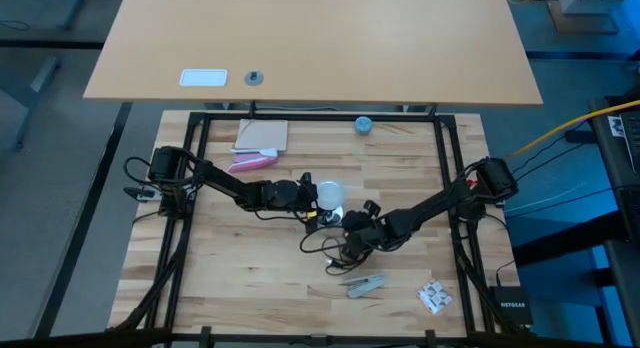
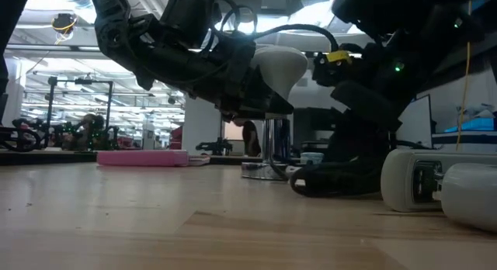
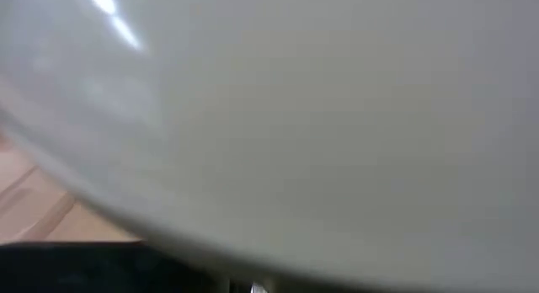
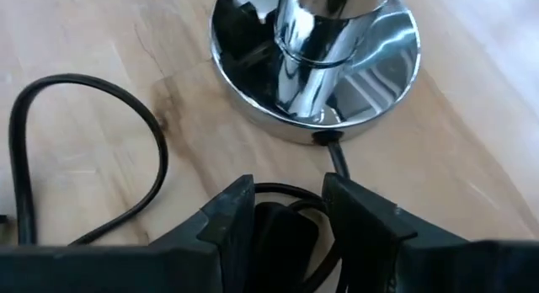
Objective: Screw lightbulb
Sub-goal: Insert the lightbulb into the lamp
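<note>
The white lightbulb sits over the top of a chrome lamp post. The post rises from a round shiny base at mid-table. My left gripper reaches in from the table's left and is shut on the bulb, whose white surface fills the left wrist view. My right gripper comes from the right and slants down just near of the base. A thick black part of the lamp's cord lies between its fingers. The cord loops loosely over the wood. My left gripper holds the lightbulb at its left side, coming nearly level from the table's left. The bulb stands above the chrome post; the bulb and the gripper body hide the fingertips, so the kind of hold does not show. My right gripper has a thick black piece of the cord between its two fingers, slanting down from the right and near side. The piece fills the gap between them. It lies low by the table, just near of the lamp base.
A pink object and a tan board lie at the far left, and a small blue thing sits at the far edge. A grey tool and a white packet lie near the front. A black frame borders the table.
</note>
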